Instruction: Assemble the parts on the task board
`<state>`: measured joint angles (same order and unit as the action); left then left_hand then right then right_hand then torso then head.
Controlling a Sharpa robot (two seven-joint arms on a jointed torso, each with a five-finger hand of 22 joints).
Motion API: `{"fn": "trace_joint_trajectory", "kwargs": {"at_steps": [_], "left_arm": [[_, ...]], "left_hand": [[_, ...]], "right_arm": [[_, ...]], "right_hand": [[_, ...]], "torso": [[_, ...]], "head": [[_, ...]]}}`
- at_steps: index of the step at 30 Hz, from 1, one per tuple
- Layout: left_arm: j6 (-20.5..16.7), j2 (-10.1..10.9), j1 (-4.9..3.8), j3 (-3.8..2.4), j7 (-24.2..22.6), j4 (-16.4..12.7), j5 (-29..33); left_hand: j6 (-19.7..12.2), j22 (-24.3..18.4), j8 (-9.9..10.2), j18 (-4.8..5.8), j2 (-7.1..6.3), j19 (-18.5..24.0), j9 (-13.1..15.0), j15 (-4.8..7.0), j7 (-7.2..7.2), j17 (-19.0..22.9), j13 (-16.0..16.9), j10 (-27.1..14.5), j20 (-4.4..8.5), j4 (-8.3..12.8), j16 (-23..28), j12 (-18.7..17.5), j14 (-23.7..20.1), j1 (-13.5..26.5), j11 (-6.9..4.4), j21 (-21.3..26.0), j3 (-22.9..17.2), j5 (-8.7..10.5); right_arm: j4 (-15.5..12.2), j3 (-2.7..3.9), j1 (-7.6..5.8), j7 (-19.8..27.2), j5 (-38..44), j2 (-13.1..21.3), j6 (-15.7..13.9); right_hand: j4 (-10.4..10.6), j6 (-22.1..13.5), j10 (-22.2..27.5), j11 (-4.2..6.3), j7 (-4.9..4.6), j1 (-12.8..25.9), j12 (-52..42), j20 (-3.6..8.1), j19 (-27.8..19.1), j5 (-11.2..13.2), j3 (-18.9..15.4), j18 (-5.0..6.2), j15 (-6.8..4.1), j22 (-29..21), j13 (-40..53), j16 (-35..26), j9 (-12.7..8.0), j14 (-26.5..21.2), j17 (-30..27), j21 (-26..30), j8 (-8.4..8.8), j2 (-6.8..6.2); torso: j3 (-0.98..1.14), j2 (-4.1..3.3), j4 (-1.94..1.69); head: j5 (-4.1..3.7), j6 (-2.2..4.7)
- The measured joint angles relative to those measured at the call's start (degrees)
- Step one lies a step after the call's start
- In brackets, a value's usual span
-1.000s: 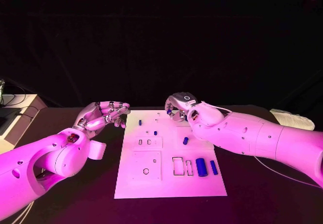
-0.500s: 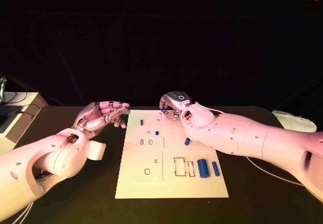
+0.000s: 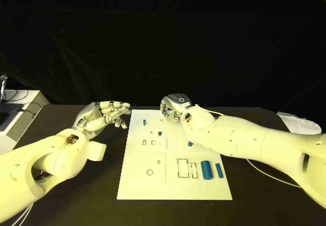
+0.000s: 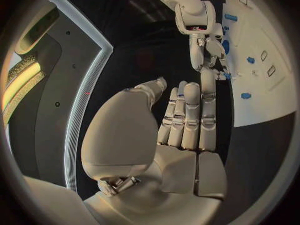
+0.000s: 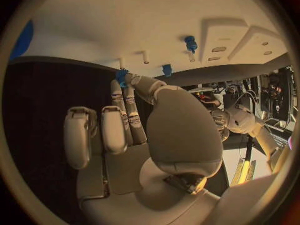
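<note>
From my head, my right hand hangs over the far edge of the task board, pinching a small blue part; my left hand hovers beside the board's far left corner, fingers loosely curled, empty. My left wrist shows flat fingers holding nothing. My right wrist shows fingertips closed on that blue part.

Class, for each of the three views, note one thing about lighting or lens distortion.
Head view: the backdrop is black while the task board is brightly lit. Left wrist view: the fisheye bends the board's straight edge, and a dark frame rings the circle around the left hand. Right wrist view: warm light, and the board curves over the right hand.
</note>
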<state>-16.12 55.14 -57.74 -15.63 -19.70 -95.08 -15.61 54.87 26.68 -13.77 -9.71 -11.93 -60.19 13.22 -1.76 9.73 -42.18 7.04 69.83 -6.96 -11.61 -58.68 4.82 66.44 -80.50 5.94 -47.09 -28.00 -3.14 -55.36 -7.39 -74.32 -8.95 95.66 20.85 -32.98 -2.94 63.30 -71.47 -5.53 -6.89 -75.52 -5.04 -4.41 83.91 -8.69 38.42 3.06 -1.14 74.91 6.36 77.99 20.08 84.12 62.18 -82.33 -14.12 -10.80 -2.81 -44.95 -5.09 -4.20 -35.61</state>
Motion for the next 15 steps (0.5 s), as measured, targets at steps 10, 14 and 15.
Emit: {"fn": "trace_joint_trajectory", "kwargs": {"at_steps": [10, 14, 15], "left_arm": [[0.0, 0.0, 0.0, -0.23, 0.0, -0.1, -0.1], [0.0, 0.0, 0.0, -0.29, 0.0, -0.1, -0.2], [0.0, 0.0, 0.0, -0.3, 0.0, -0.1, -0.2]], "left_hand": [[0.0, 0.0, 0.0, 0.0, 0.0, 0.0, 0.0, 0.0, 0.0, 0.0, 0.0, 0.0, 0.0, 0.0, 0.0, 0.0, 0.0, 0.0, 0.0, 0.0, 0.0, 0.0], [0.0, 0.0, 0.0, 0.0, 0.0, 0.1, 0.0, 0.0, 0.0, 0.0, 0.0, 0.0, -0.12, 0.0, 0.0, 0.0, 0.0, 0.0, 0.0, 0.0, 0.0, 0.0], [0.0, 0.0, 0.0, 0.0, 0.0, 0.2, 0.0, 0.0, 0.0, 0.0, 0.0, 0.0, -0.19, 0.0, 0.0, 0.0, 0.0, 0.0, 0.0, 0.0, 0.0, 0.0]], "right_arm": [[0.6, 0.0, 0.02, -0.1, 0.0, -0.2, 0.5], [0.8, 0.0, 0.07, -0.1, 0.0, -0.3, 0.7], [0.8, 0.0, 0.08, -0.1, 0.0, -0.4, 0.8]], "right_hand": [[0.0, 0.0, 0.0, 0.0, -0.01, 0.0, -0.2, 0.0, 0.0, -0.2, 0.0, 0.0, 0.0, 0.0, 0.0, 0.0, 0.0, 0.0, 0.0, 0.0, 0.0, 0.0], [0.0, 0.0, 0.0, 0.0, -0.01, 0.0, -0.2, 0.0, 0.0, -0.2, 0.0, 0.0, 0.0, 0.0, 0.0, 0.0, 0.0, 0.0, 0.0, 0.0, 0.0, 0.0], [0.0, 0.0, 0.0, 0.0, -0.01, 0.0, -0.2, 0.0, 0.0, -0.2, 0.0, 0.0, 0.0, 0.0, 0.0, 0.0, 0.0, 0.0, 0.0, 0.0, 0.0, 0.0]], "torso": [[-0.01, -0.03, 0.01], [0.01, -0.08, 0.01], [0.02, -0.08, 0.02]], "head": [[0.16, -0.27], [0.2, -0.31], [0.2, -0.32]]}}
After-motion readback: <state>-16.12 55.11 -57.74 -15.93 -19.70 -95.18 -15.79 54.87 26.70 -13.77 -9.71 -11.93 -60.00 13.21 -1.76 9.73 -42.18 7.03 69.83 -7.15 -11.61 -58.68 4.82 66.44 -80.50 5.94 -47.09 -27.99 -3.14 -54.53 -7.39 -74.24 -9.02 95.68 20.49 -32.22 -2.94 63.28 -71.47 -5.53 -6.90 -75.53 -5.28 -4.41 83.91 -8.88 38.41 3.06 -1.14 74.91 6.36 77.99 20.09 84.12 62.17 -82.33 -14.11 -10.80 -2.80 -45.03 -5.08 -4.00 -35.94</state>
